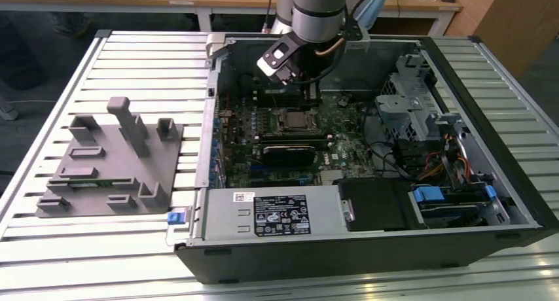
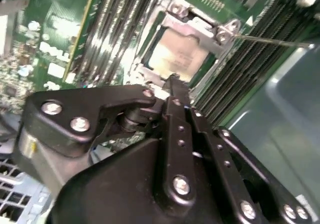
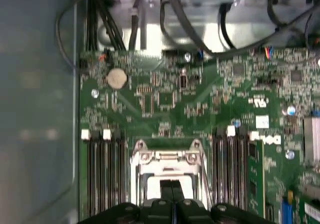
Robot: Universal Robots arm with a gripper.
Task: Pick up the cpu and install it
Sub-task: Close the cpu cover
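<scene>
Second wrist view: cpu [image 2: 176,59] lies in socket [image 2: 220,34], gripper [image 2: 173,80] pinched closed, empty, above it; exterior view: grey fixture [image 1: 109,170] beside case [image 1: 349,262]

Exterior view: high, angled down into open computer case [image 1: 349,262]. Both wrist views: close, past gripper [image 2: 172,81] [image 3: 171,186], onto socket frame [image 2: 200,26] [image 3: 167,156].

Arm [image 1: 316,12]: silver-grey cylindrical tube, darker band at the wrist, white-and-black box [image 1: 277,57] mounted alongside, copper-toned cable [image 1: 330,49] curving past. Hand [image 2: 172,83]: matte black rounded linkage plates pinned with bright silver screws [image 2: 181,185]; narrow black fingers [image 3: 166,188].
</scene>
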